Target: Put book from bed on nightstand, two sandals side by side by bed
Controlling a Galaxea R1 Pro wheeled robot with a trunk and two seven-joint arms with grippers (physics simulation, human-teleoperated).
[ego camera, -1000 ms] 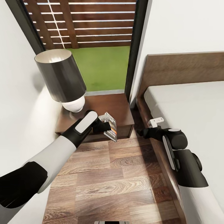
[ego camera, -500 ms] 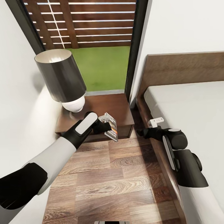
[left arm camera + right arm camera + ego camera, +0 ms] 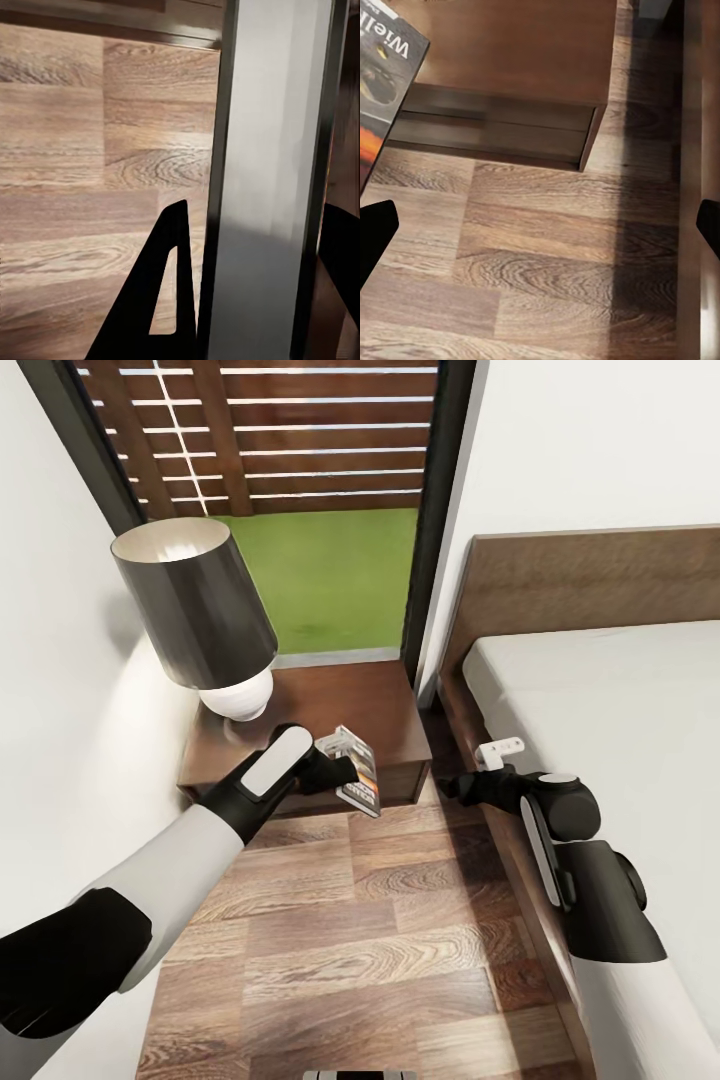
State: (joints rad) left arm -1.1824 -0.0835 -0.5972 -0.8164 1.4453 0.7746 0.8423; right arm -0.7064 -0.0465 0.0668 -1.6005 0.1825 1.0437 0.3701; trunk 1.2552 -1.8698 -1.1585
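Over nightstand edge, L tool gripping book

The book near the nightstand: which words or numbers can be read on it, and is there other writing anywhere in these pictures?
"Wiel": white letters on the dark cover of the book, cut off by the picture's edge in the right wrist view, so the word is incomplete.
In the head view the book, held by the left gripper, has lettering too small to read.
No other writing is legible.
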